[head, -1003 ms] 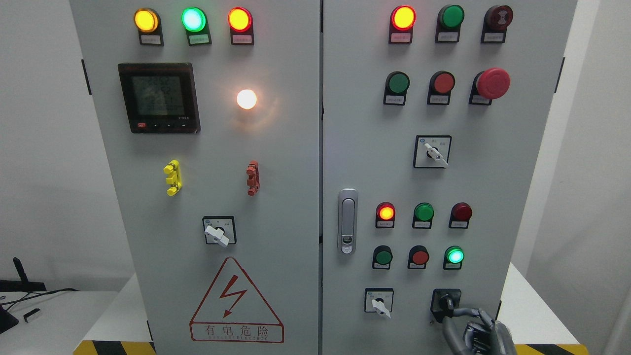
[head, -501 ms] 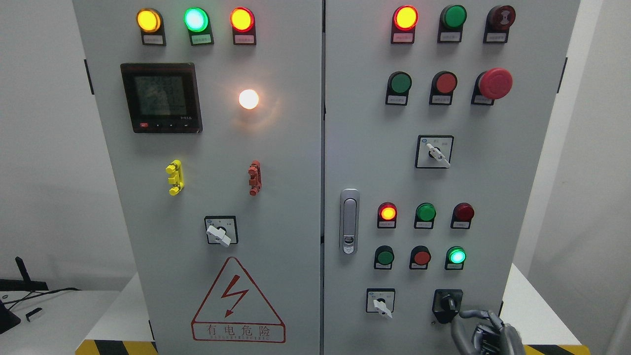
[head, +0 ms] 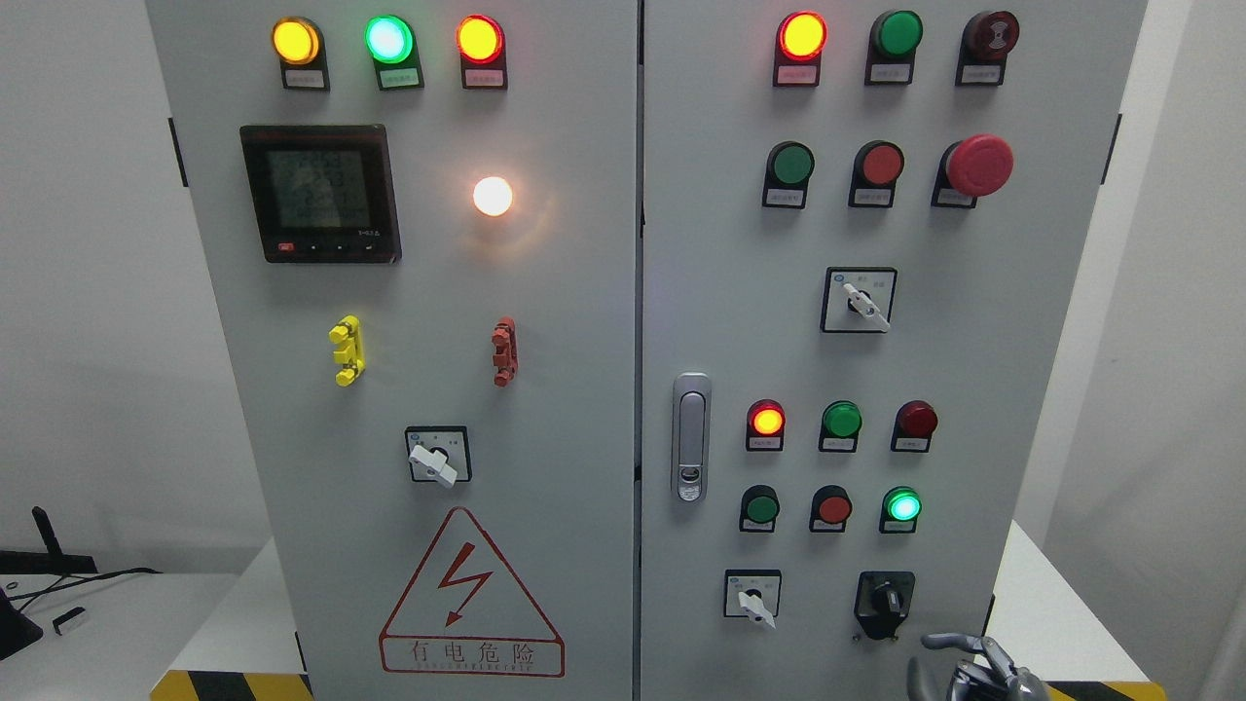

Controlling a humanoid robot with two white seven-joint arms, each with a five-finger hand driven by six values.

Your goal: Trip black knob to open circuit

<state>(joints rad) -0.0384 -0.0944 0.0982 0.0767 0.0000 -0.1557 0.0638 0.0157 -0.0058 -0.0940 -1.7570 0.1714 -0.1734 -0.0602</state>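
**Right hand below the black knob, not touching it**

The black knob sits at the lower right of the cabinet's right door, in a black square plate, to the right of a small white-handled switch. Nothing touches the knob.

The right hand shows at the bottom edge, just below and to the right of the knob and apart from it. Only its upper part is in view. One grey finger reaches left, curved, with open air around it; the fingers hold nothing and look loosely open. The left hand is out of view.

Above the knob stand two rows of three round lamps and buttons. In the upper row the left lamp glows orange-red; in the lower row the right lamp glows green. Higher up is another white-handled switch, then a red mushroom button at the right. A metal latch sits at the door's left edge.

The left door carries a dark meter, a lit white lamp, a yellow clip, a red clip, one more switch and a red warning triangle. The cabinet stands on a white desk.
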